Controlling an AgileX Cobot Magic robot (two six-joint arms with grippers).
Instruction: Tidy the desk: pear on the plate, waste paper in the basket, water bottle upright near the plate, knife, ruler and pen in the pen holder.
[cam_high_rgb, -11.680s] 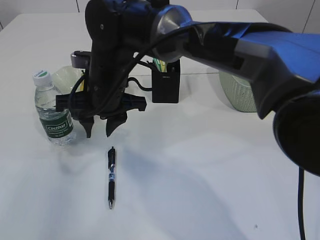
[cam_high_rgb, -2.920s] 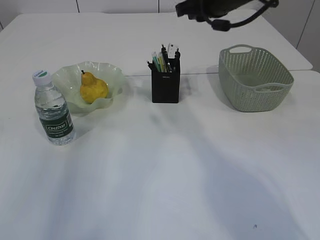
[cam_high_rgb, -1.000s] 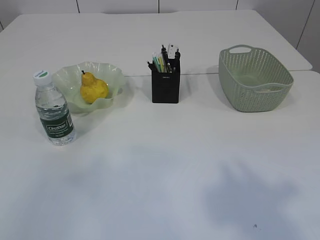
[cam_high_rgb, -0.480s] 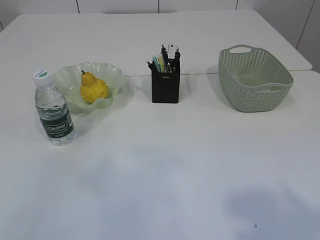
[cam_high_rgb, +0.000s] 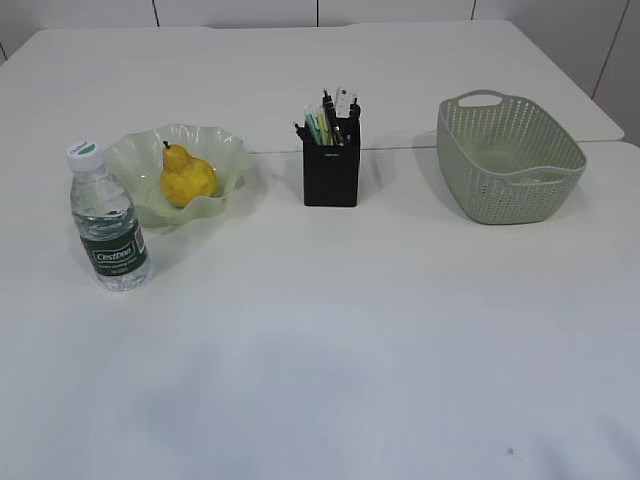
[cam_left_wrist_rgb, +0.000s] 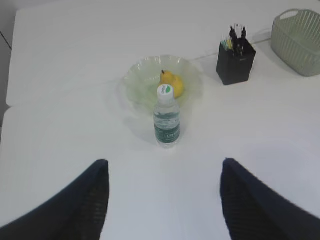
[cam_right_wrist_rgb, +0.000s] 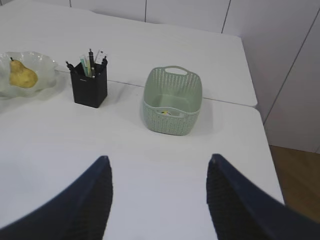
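water bottle (cam_high_rgb: 108, 220), dark green label reads roughly "Cestbon", pen holder (cam_high_rgb: 331, 174) label too small to read

White panelled walls (cam_right_wrist_rgb: 280, 60) with thin dark seams stand behind; a strip of wooden floor (cam_right_wrist_rgb: 295, 175) shows at right, evenly lit.
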